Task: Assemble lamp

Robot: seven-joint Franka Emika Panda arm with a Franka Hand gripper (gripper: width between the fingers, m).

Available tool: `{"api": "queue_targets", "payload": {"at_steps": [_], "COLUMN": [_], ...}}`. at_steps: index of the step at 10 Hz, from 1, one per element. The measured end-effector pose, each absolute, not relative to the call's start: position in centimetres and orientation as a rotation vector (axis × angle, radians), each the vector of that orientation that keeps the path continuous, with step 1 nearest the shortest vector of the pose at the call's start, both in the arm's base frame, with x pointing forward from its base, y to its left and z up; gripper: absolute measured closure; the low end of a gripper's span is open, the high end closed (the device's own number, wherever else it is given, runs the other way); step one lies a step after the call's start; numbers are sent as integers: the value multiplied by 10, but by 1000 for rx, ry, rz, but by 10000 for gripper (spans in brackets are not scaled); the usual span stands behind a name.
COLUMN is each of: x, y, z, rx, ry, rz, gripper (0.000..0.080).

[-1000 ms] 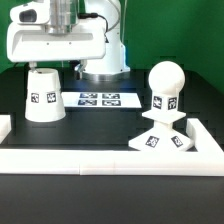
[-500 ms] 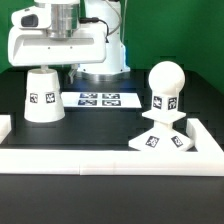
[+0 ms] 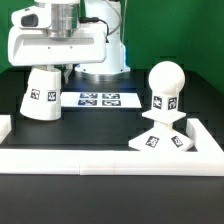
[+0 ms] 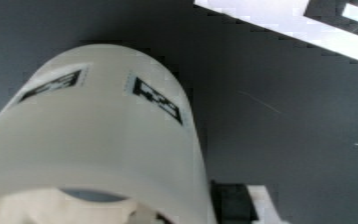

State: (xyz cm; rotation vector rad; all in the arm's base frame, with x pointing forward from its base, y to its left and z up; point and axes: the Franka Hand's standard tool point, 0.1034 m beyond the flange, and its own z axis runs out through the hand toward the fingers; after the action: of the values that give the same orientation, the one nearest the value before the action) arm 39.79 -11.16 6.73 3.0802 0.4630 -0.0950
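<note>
Shade [image 3: 41,96]: white cone with a square tag, on the exterior view's left, leaning over instead of sitting flat on the bench [image 3: 110,128]; lean probably caused by the grip at its top.
Tool [image 3: 57,66]: down at the shade's narrow top, under the big white wrist housing; in the wrist view one dark fingertip [image 4: 242,203] sits against the shade's [image 4: 105,140] rim, so apparently pinching the shade, though the other finger stays hidden.
Base [image 3: 163,139]: low, sloped sides, at the exterior view's right, tucked into the corner of the white rail [image 3: 100,160], likely for steadiness.
Bulb [image 3: 166,88]: ball on a stem, upright on the base, seemingly already seated.
Marker board [image 3: 100,99]: flat on the bench between shade and base, further back.
Stage: shade apart from the bulb, apparently being picked up; placing over the bulb not yet done.
Risk: tilted shade could slip in a one-sided grip.
</note>
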Motion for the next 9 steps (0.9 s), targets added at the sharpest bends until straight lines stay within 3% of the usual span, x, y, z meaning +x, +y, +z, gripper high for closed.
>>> {"api": "queue_targets", "payload": {"at_steps": [3,9], "x": [403,438], "y": [-95,-27], "z": [71,112], "rx": [3081,3124], "ry": [479,405], "rz": [-91,-146], "gripper": [756,755]}}
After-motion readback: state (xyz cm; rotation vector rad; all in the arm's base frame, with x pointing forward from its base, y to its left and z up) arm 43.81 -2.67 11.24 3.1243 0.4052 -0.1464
